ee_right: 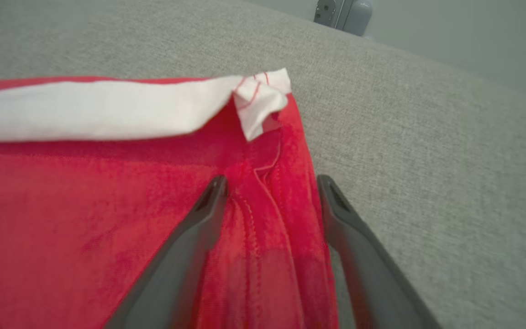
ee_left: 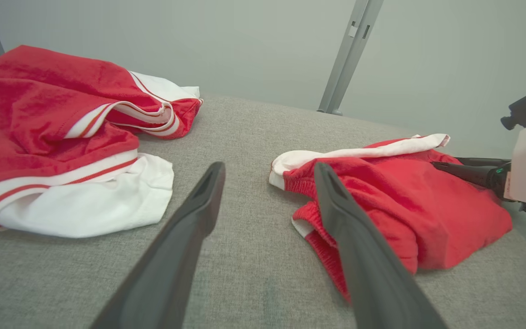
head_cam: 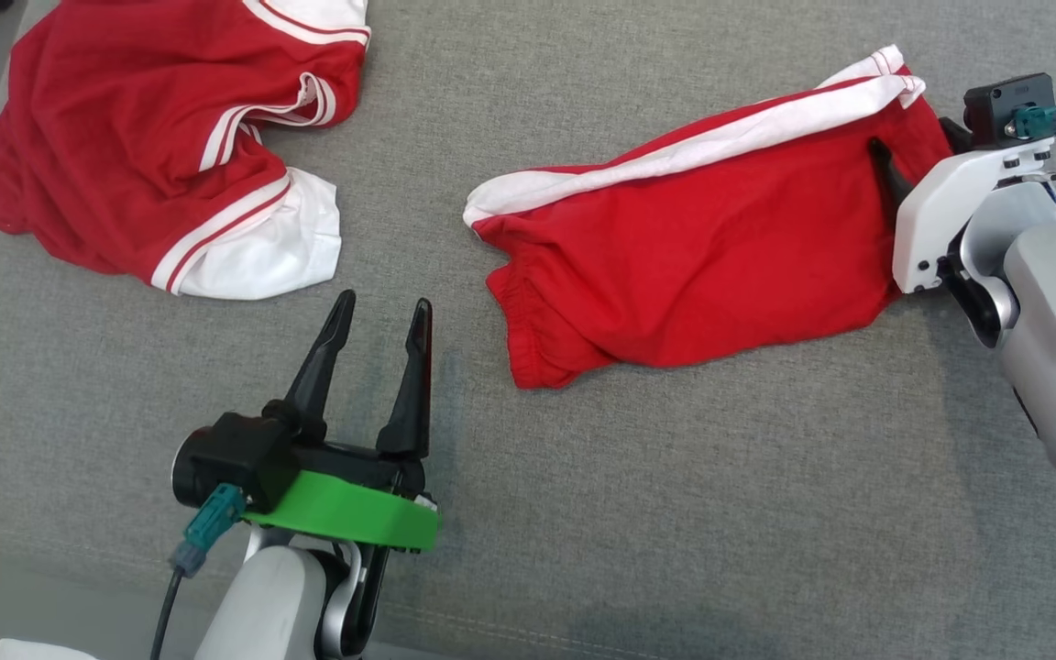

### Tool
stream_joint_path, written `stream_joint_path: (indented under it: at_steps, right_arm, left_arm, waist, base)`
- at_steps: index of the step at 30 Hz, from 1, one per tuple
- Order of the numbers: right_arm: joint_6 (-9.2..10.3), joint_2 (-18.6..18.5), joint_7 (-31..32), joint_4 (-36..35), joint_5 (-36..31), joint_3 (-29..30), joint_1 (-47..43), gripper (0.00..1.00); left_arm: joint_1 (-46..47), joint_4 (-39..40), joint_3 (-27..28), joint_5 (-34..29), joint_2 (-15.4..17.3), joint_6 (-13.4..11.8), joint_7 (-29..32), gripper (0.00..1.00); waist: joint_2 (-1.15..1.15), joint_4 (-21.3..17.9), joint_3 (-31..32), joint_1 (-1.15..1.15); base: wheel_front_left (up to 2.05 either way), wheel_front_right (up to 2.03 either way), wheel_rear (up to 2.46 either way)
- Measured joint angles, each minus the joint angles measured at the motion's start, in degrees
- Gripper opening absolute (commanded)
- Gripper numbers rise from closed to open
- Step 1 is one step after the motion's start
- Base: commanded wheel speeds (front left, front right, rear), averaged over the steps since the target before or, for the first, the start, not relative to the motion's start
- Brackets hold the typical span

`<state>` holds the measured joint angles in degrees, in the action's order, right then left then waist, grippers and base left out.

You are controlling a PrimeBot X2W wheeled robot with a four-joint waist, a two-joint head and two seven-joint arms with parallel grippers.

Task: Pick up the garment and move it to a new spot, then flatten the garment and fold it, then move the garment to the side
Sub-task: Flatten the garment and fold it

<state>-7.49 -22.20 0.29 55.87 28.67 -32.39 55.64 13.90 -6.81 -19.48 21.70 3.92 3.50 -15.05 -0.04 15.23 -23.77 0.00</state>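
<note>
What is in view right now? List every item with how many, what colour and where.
shorts: one, red with white side stripe, lying at right
top: one, red with white trim, crumpled at far left
padded surface: one, grey, beneath both garments
metal post: one, grey, beyond the surface
left gripper: one, dark fingers, open, over bare surface between the garments
right gripper: one, dark fingers, open, straddling the shorts' right edge

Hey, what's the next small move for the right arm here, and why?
Probably close the right gripper on the edge of the shorts. They lie folded on the grey cushion, and its open fingers straddle the hem without pinching it yet.
</note>
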Motion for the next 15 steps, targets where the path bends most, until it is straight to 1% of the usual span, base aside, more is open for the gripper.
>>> stream_joint_path:
  at_steps: [1,2,3,4,7,10,13,15]
  right_arm:
    - [0.0,0.4,-0.1,0.9,-0.2,0.2,0.0,1.0]
    - [0.14,1.6,0.6,2.0,0.3,0.2,-0.5,1.0]
    - [0.22,2.2,0.5,2.2,1.3,0.7,-1.0,0.18]
    - [0.23,3.0,0.2,2.3,2.5,1.2,-1.7,0.0]
    - [0.21,4.9,-0.6,1.8,4.5,0.9,-4.2,0.0]
    - [0.2,7.1,-2.5,-0.4,8.1,0.9,-8.1,0.0]
    - [0.07,9.0,-3.8,-3.7,12.3,1.1,-12.4,0.0]
    - [-0.02,9.4,-3.9,-6.0,14.9,1.4,-14.9,0.0]
  left_arm:
    - [-0.4,0.2,0.7,-0.4,-0.2,0.1,0.0,1.0]
    - [-1.2,0.3,1.7,-0.8,-0.5,0.7,0.0,1.0]
    - [-1.8,0.2,2.2,-1.1,-0.7,0.9,0.0,1.0]
    - [-2.5,0.0,2.5,-1.2,-0.8,1.0,0.0,1.0]
    - [-4.8,-0.7,3.8,-1.3,-0.9,1.3,0.0,1.0]
    - [-7.2,-1.0,4.8,-1.8,-1.0,1.6,0.0,1.0]
    - [-10.6,-1.0,6.1,-2.8,-1.0,1.6,0.0,1.0]
    - [-13.1,-1.1,7.0,-3.3,-1.0,1.6,0.0,1.0]
  waist:
    - [0.0,0.1,0.2,0.0]
    - [0.0,0.2,0.8,0.0]
    - [0.0,0.2,1.2,0.0]
    - [0.0,0.1,1.6,0.0]
    - [0.0,-0.5,3.2,0.0]
    - [0.0,-1.6,5.1,0.0]
    - [0.0,-3.5,7.1,0.0]
    - [0.0,-5.1,8.4,0.0]
  base:
    - [0.0,0.0,0.0]
    - [0.0,0.0,0.0]
    - [0.0,0.0,0.0]
    - [0.0,0.0,0.0]
    - [0.0,0.0,0.0]
    - [0.0,0.0,0.0]
    - [0.0,0.0,0.0]
    - [0.0,0.0,0.0]
